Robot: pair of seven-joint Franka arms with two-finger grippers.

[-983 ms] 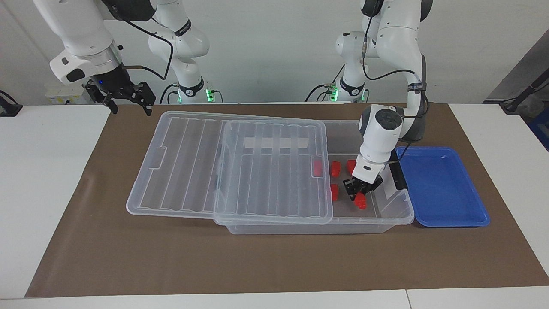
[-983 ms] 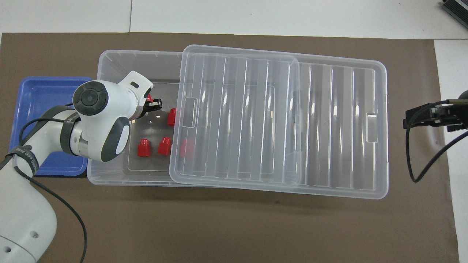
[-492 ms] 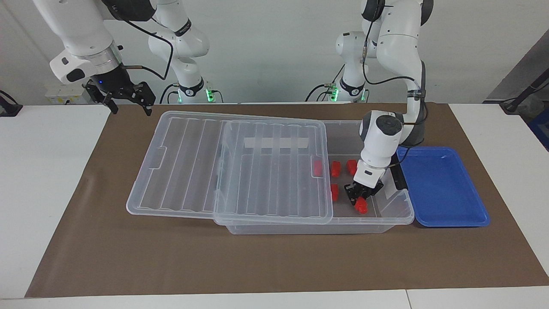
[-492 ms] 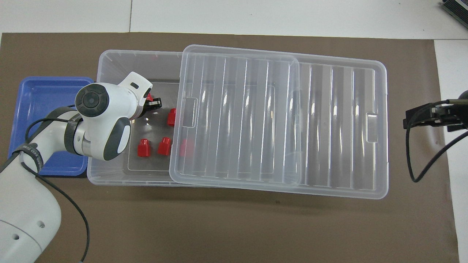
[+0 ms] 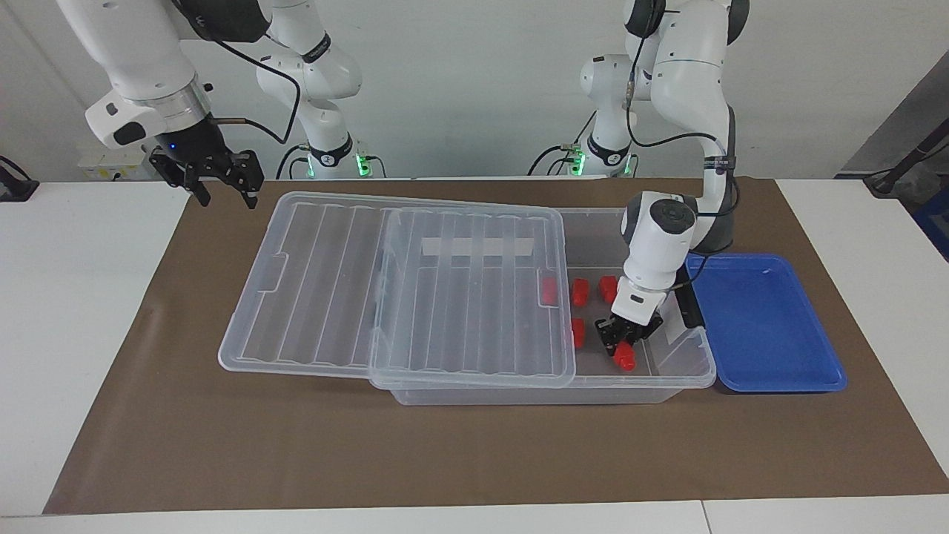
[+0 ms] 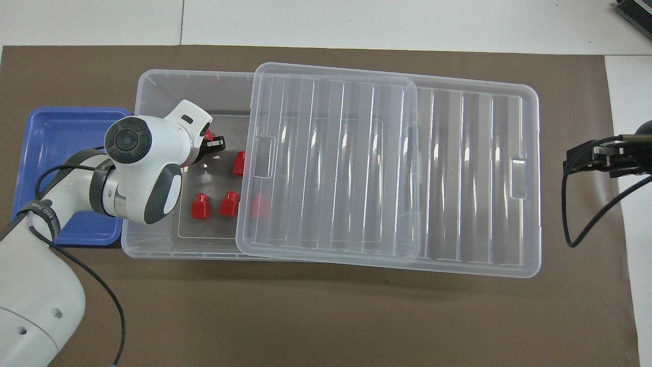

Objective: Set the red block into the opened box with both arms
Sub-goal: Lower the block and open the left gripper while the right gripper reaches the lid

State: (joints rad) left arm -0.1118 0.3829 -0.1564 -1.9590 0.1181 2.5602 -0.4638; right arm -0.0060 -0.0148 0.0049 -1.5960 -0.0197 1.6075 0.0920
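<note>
Since the earlier frame, left gripper (image 5: pixel 626 343) has sunk a little deeper into the box (image 5: pixel 686 363) and the red block (image 5: pixel 624 359) under it now sits at the box floor, at the left arm's end. Fingers look closed on the block's top, but release may be starting; I can't tell if they're clamped or just letting go. Right gripper (image 5: pixel 220 178) has turned a bit and its fingers have drawn closer, though a gap shows between the tips; it carries nothing and waits in the air off the lid's corner at the right arm's end.

Why the layout: lid (image 5: pixel 400 285) is slid toward the right arm's end, leaving only a strip of box open next to the blue tray (image 5: pixel 771 326), so the left arm drops straight down into that gap. Four other red blocks (image 5: pixel 580 292) already lie inside, one half under the lid edge. New block goes in the free spot farther from the robots, clear of them.

My read: placement nearly done, next is release and a straight lift so the wrist misses the lid edge.
</note>
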